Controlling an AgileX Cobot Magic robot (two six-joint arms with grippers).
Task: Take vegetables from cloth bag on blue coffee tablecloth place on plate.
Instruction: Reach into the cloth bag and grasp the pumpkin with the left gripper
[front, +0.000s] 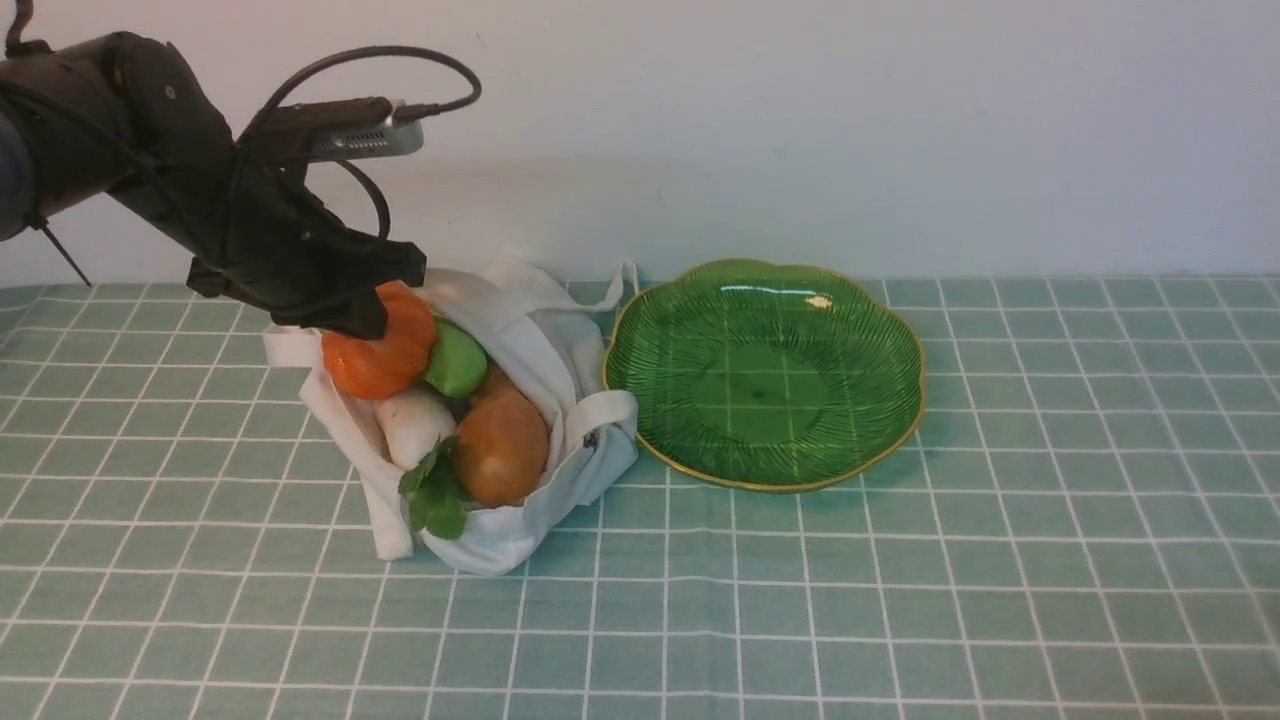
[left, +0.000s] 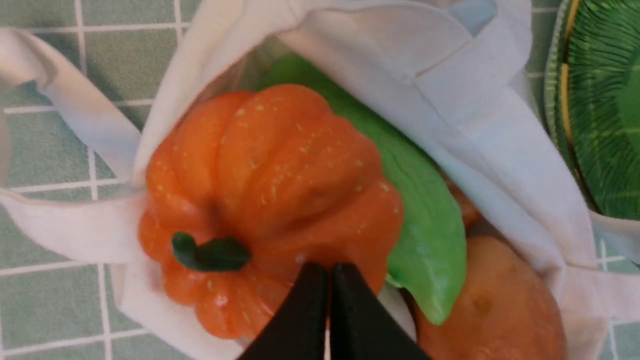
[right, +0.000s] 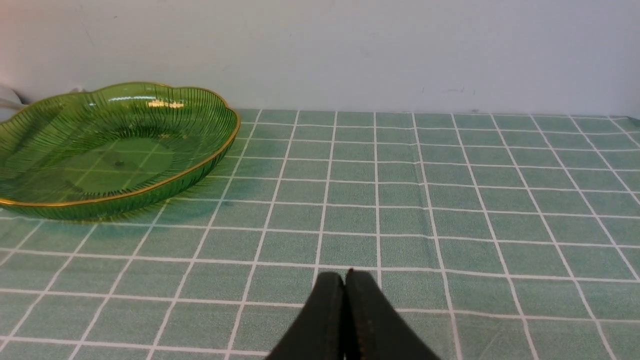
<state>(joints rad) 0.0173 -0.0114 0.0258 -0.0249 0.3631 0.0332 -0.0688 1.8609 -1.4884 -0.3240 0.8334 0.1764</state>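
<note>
Bag (front: 560, 340) lying open-mouthed on the tablecloth (front: 900, 600), holding four vegetables. Pumpkin (front: 375, 350) is sitting at the bag's far-left corner, green one (front: 457, 358) pressing against the pumpkin inside the bag, radish (front: 412, 422) lying nearer the bag's front with leaves spilling over the edge, potato (front: 500, 445) resting beside it. Left gripper (left: 328, 270) hanging over the pumpkin in the bag, jaws pressed together on nothing, contact unclear; right gripper (right: 345, 274) sitting low over the tablecloth away from the bag, jaws closed on nothing, and plate (front: 870, 330) standing just beside the bag's right edge.
</note>
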